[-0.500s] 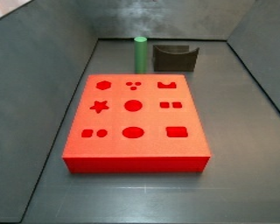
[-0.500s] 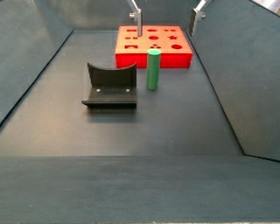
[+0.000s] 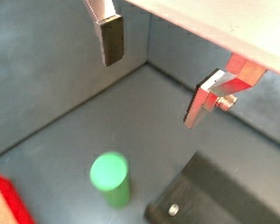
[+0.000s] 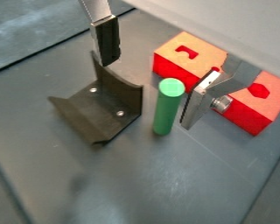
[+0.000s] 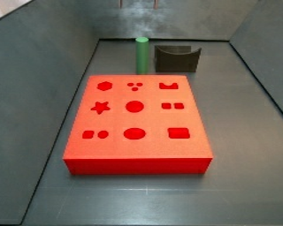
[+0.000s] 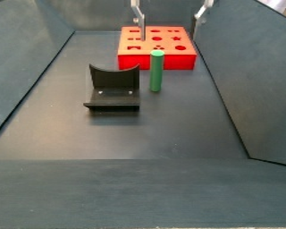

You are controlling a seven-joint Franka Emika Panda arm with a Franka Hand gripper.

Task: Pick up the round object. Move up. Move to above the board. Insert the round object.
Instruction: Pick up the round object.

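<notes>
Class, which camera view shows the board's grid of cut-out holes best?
The side view facing the board from above: all nine holes show. The side view from behind the green peg shows it far and foreshortened; a wrist view shows corners beside the open hand, which hangs above the peg.

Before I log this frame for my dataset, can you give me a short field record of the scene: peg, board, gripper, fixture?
peg: green cylinder, upright on the floor, not held
board: red block with a 3x3 grid of shaped holes, all empty
gripper: above the peg, fingers apart, nothing between them
fixture: dark bracket beside the peg
task stage: pick-up not yet done
</notes>
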